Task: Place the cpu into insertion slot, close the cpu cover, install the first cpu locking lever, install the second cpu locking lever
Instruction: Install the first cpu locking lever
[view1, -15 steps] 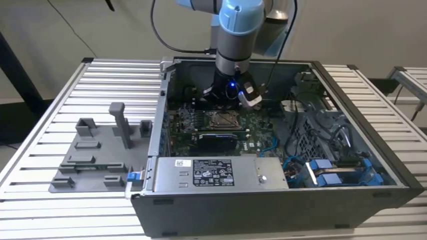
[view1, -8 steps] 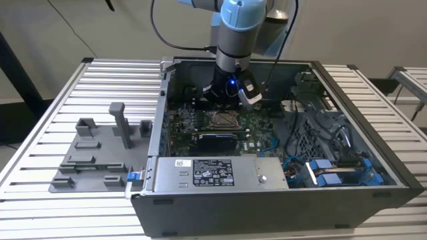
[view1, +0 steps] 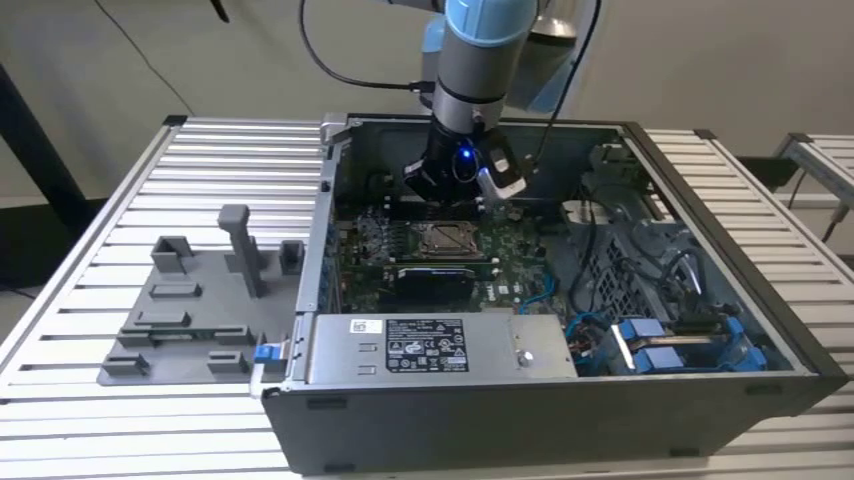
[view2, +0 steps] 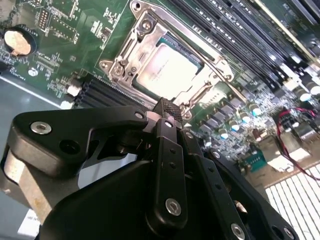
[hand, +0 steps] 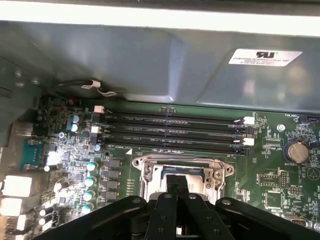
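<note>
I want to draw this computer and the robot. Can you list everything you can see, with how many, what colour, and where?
computer case: one, dark grey, on the slatted table.
slatted table: one, white, under everything.
green circuit board: one, inside the case.
cpu: one, silvery-beige, sitting in the insertion slot.
cpu cover: one, silver, closed around the cpu.
grey metal box: one, white label, case front.
grey holder: one, exterior view's left.
robot arm: one, blue-grey.
pincer: one, black, above the cover's edge.
</note>
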